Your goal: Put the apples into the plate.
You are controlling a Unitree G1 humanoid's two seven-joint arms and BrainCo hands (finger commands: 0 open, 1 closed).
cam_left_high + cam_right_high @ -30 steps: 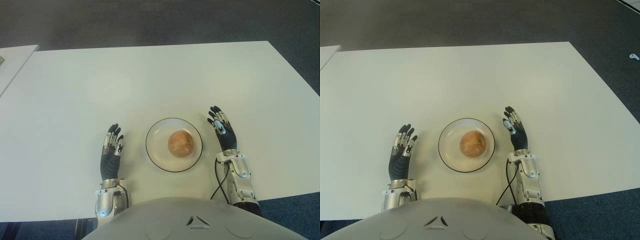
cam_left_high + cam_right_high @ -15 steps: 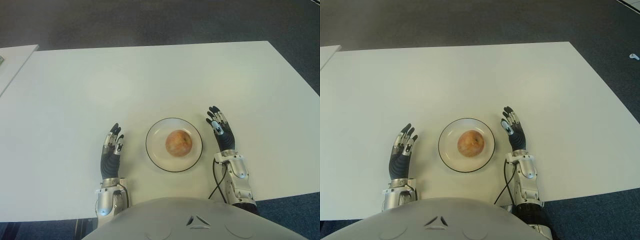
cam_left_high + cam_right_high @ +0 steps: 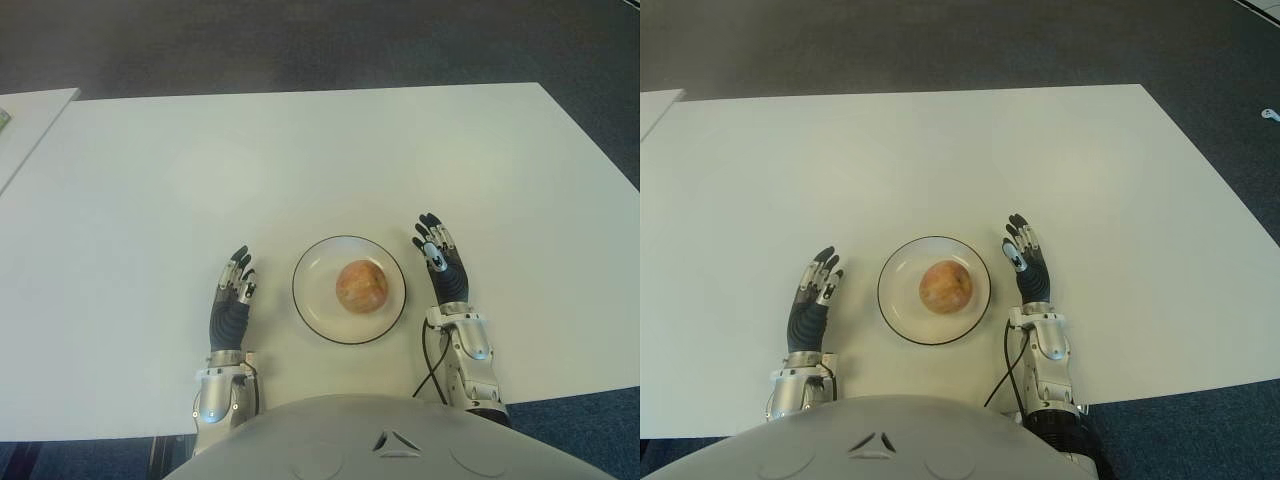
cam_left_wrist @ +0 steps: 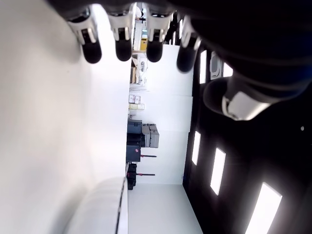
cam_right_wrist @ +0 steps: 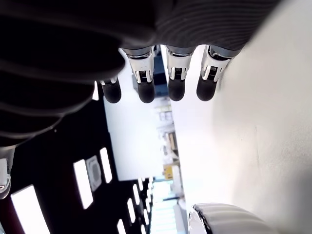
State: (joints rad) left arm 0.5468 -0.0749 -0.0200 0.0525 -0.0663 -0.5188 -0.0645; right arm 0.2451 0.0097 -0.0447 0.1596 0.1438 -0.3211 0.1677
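On the white table (image 3: pixel 150 180), the left hand (image 3: pixel 232 300) is seen just left of the plate (image 3: pixel 312 310), its fingers (image 4: pixel 91 46) stretched straight and side by side, with nothing held between them. In its wrist view four dark fingertips and the thumb are shown extended beside the bare tabletop.

One plate is counted: round, pale and shallow, edged by a thin dark rim, placed near the table's front edge between the two hands. One apple (image 3: pixel 361 287) is counted, and it is lying inside the plate, slightly right of the plate's centre. The apple is rounded, orange-pink with paler yellowish mottling; a stem cannot be made out with any certainty from the head views.

Just right of the plate, the right hand (image 3: pixel 443 268) is shown with its fingers (image 5: pixel 146 83) likewise extended and nothing in its grasp. A curved pale edge, possibly the plate's rim, is visible in the right wrist view, apart from the fingertips. A dark cable (image 3: pixel 430 365) is looped beside the right forearm. Neither hand is touching the plate or the apple.
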